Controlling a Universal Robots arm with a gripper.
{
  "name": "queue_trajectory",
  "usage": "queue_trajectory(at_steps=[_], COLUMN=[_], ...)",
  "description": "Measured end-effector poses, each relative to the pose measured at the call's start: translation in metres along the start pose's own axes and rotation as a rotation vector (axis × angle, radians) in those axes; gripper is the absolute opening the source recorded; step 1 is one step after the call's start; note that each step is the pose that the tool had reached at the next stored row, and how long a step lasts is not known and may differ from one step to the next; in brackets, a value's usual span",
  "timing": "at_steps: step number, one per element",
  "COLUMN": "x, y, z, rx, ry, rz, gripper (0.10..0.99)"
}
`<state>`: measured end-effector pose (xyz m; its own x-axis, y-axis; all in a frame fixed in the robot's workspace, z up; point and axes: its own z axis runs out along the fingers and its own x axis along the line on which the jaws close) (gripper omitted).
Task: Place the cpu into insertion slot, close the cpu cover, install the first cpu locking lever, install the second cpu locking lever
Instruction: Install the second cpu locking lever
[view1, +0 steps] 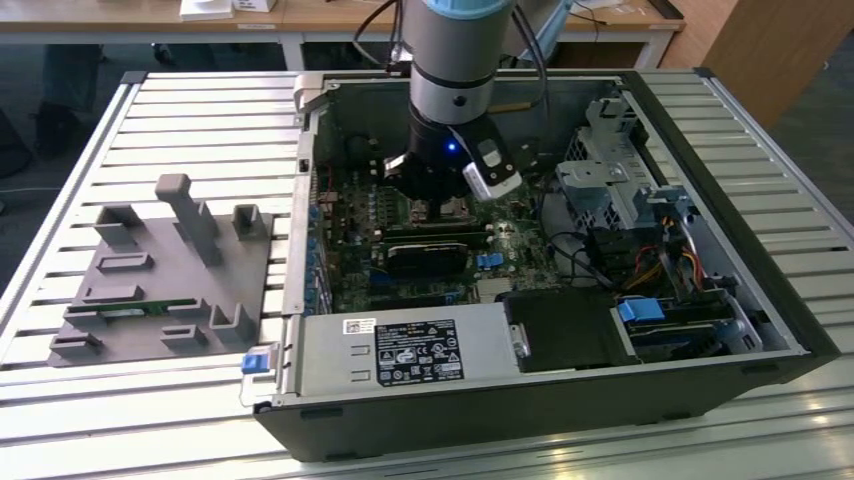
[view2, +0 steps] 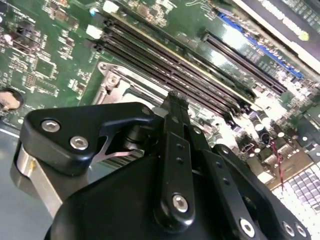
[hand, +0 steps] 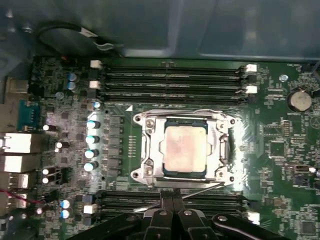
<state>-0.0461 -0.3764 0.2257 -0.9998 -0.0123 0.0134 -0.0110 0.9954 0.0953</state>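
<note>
The cpu (hand: 184, 149) is seen in the first wrist view as a small flat square with a dull, pale metal top, seated in the insertion slot (hand: 149, 176) at the centre of the frame. It is framed by the cpu cover (hand: 221, 150), a thin silvery plate with a square window, which lies flat over the socket. Thin wire levers (hand: 205, 188) run along the socket's edges. Long, narrow black memory slots (hand: 172, 80) are set on either side of the socket, on a green circuit board (hand: 280, 150) studded with small cylindrical capacitors (hand: 91, 139).

The gripper (hand: 172, 202) is seen at the lower middle of the first wrist view, its black fingers drawn together and poised just beside the socket's edge, with nothing visibly clamped between them. In the second wrist view, the black linkage and bolted joints of the fingers (view2: 176, 150) take up the lower half of the frame.

In the exterior view, the arm (view1: 451, 90) is lowered into an open, dark metal computer case (view1: 534, 400) at the centre of the frame. The case rests on a slatted aluminium table (view1: 160, 400). A grey moulded fixture (view1: 160, 280) stands at the left of the frame, and wooden furniture is seen along the top.
</note>
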Motion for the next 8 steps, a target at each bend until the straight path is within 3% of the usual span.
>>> queue_trajectory(at_steps=[3, 8], x=[0.0077, 0.0092], y=[-0.0023, -0.0032], z=[0.0011, 0.0072], rx=[-0.012, -0.019], ry=[-0.0001, -0.0002], rz=[0.0, 0.0], gripper=[0.106, 0.106])
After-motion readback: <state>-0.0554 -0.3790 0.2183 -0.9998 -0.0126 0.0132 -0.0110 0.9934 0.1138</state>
